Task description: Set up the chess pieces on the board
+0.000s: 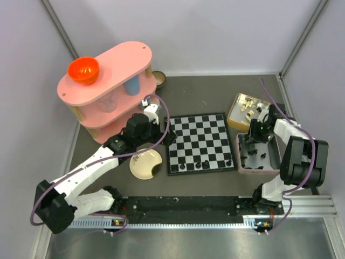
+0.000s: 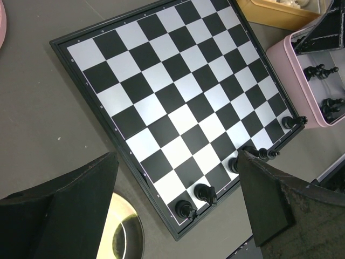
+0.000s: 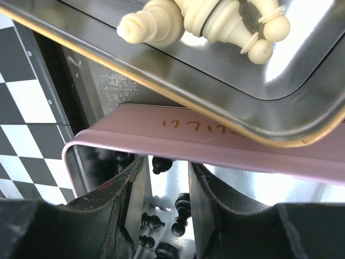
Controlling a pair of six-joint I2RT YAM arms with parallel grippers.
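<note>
Right gripper (image 3: 168, 164) jaws narrow inside pink tin (image 3: 215, 145), grip unclear; crowded chess pieces (image 3: 180, 208) may jam or topple. Left gripper (image 2: 177, 156) jaws wide.

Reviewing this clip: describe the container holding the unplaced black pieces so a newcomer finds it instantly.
Start at the central chessboard. Just right of it sits a pink tin holding black chessmen; the yellow tin behind it holds cream ones instead.

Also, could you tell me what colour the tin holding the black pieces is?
Pink; the tin shows best in the right wrist view.
</note>
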